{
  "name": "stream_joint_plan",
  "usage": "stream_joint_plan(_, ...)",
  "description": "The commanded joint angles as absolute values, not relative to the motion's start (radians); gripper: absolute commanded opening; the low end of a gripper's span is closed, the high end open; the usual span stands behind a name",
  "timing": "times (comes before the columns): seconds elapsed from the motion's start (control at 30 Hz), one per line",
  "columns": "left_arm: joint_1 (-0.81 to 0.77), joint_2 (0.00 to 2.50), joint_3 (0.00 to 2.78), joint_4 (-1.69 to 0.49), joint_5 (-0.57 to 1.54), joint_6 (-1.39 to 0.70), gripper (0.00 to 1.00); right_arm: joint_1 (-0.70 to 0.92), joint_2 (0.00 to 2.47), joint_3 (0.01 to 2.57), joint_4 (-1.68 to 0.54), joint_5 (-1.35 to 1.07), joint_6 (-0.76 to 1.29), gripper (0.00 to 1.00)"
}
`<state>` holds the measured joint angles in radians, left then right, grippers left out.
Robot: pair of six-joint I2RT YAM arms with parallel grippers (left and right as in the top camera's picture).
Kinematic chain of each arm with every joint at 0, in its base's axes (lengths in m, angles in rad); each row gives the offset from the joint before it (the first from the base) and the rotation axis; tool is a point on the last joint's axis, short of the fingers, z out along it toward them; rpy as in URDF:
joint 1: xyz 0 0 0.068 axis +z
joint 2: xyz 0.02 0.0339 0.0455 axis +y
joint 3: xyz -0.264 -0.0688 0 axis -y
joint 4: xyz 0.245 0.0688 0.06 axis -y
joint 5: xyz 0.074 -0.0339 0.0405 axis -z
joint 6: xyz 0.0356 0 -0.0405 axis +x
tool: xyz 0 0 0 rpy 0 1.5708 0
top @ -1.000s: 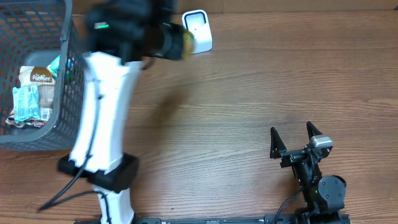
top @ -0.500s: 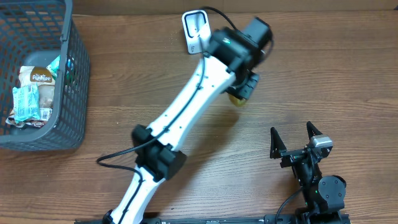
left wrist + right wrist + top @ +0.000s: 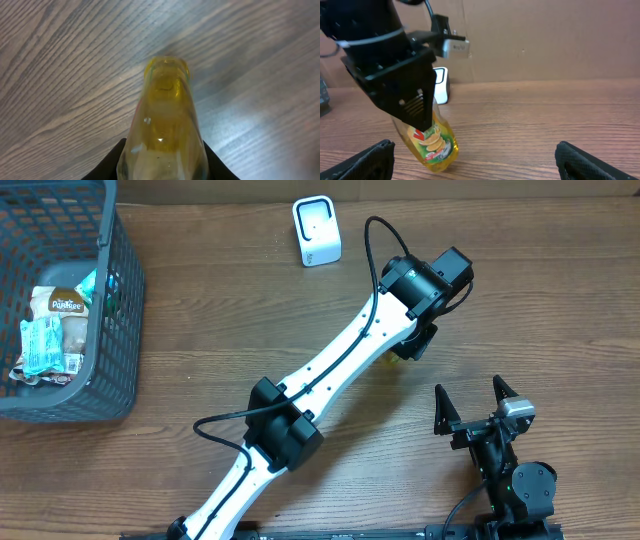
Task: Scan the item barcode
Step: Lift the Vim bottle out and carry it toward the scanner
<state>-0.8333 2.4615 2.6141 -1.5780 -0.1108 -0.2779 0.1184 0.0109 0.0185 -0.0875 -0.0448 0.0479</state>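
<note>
Bottle (image 3: 432, 142) hangs tilted, pinched by the left gripper (image 3: 162, 167); the scanner (image 3: 316, 230) sits beyond it, leftward, well apart. Right gripper (image 3: 475, 402) rests spread, empty.

The wooden table (image 3: 560, 300) carries a grey basket (image 3: 118, 330) (far left) and a white scanner (image 3: 316, 230).

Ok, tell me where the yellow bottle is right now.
In the right wrist view the yellow bottle is low on the left, clamped in the left gripper close to the tabletop, with the white scanner just behind it.
</note>
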Motion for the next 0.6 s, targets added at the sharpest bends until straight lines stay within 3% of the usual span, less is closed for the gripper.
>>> stream_joint_plan(0.0, -0.834, 2.492, 2.634, -1.562, -0.146, -0.337, 0.22, 0.116, 0.003, 0.008, -0.081, -0.039, 0.04, 1.0)
stream_joint_plan(0.3, -0.834, 2.499, 2.621, -1.551, -0.155, -0.341, 0.21, 0.116, 0.003, 0.008, -0.081, -0.039, 0.04, 1.0)
stream_joint_plan(0.57, -0.835, 2.498, 2.603, -1.549, -0.164, -0.348, 0.28, 0.116, 0.003, 0.008, -0.081, -0.039, 0.04, 1.0)
